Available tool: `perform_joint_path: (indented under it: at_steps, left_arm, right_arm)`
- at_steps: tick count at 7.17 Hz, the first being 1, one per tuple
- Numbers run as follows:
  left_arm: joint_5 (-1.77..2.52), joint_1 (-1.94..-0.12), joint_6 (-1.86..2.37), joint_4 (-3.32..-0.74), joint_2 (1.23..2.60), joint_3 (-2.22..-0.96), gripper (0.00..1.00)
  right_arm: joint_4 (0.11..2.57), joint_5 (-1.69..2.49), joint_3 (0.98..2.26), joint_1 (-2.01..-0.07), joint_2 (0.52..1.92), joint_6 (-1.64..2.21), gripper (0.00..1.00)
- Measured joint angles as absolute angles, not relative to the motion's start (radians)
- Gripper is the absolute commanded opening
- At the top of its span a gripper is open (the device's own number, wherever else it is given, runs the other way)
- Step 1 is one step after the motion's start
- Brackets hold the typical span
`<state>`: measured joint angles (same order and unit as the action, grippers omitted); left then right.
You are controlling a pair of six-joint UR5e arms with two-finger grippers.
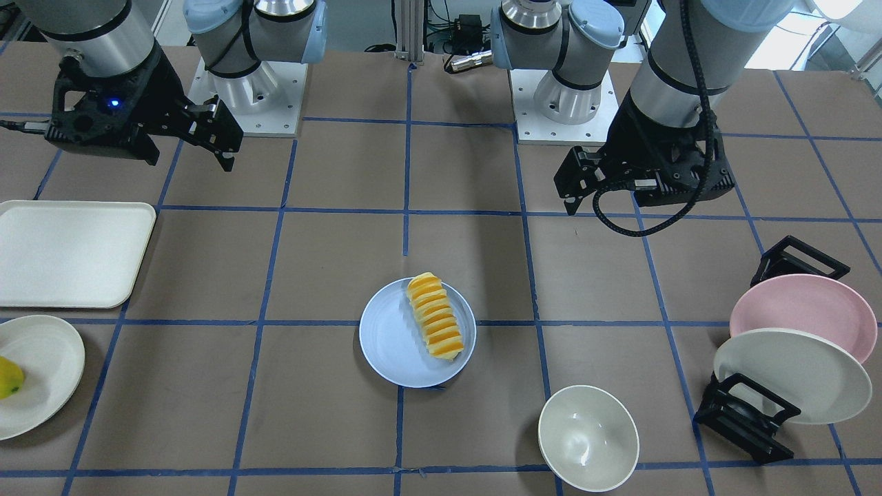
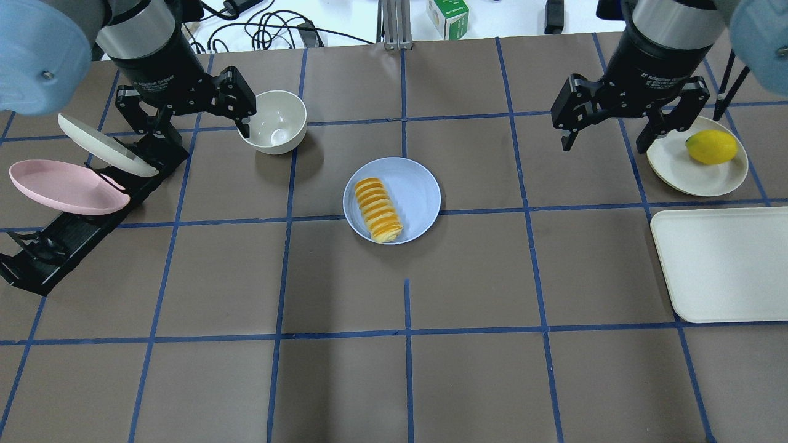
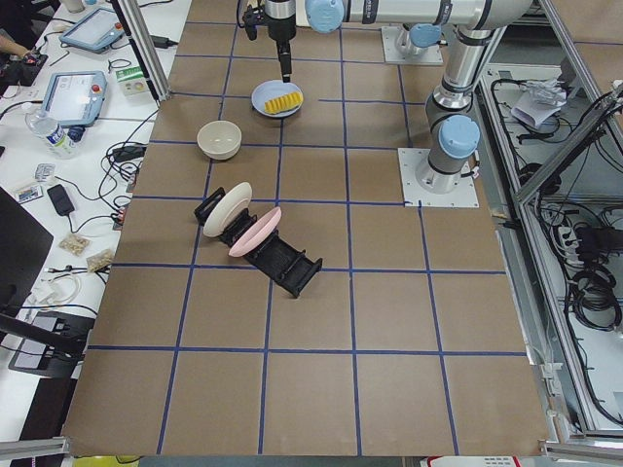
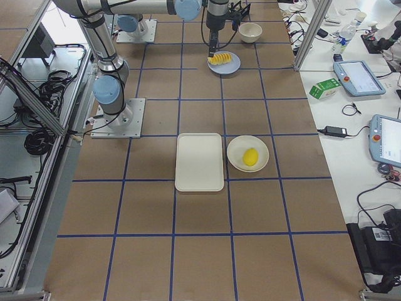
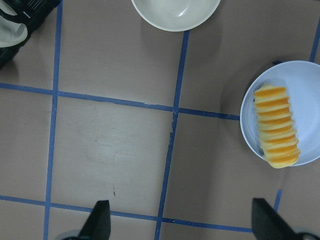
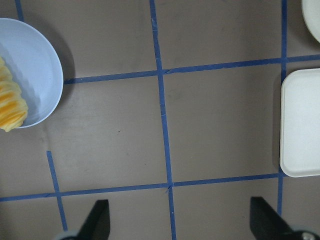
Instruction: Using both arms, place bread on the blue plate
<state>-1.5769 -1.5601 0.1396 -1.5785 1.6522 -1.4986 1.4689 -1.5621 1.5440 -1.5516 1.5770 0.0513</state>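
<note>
Since both grippers hang empty with jaws spread wide, the placing step looks finished rather than under way. In the overhead view the left gripper [image 2: 189, 123] sits at the upper left of the frame, above the end of the rack [image 2: 74, 237], with one finger just beside the bowl [image 2: 275, 120]. The right gripper [image 2: 609, 140] sits at the upper right, next to the cream plate [image 2: 677, 175] that carries the lemon [image 2: 711, 146]. Each wrist view shows two fingertips far apart at the bottom corners, with bare worktop [image 2: 345, 295] between them and nothing held.

Near the centre of the frame, well apart from both grippers, the bread [image 2: 377, 209] lies on the blue plate [image 2: 415, 191]. It rests along the plate's left half, and its lower end reaches the rim and seems to poke slightly past it. A tray [image 2: 720, 264] lies at the right edge.

By my reading the task is essentially complete. The next move calls for little: keep both arms clear of the plate. If a tidier result is wanted, nudge the loaf inward with one gripper at each end, so the overhanging tip cannot tip off.
</note>
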Motion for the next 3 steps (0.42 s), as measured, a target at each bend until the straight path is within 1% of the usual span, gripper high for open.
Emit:
perform_joint_path:
  at_steps: [3]
  left_arm:
    - [-1.577,-1.56,0.14,-1.579,1.652,-1.499,1.0]
  right_arm:
    - [1.468,-1.553,1.54,-1.588,1.58,0.053,1.0]
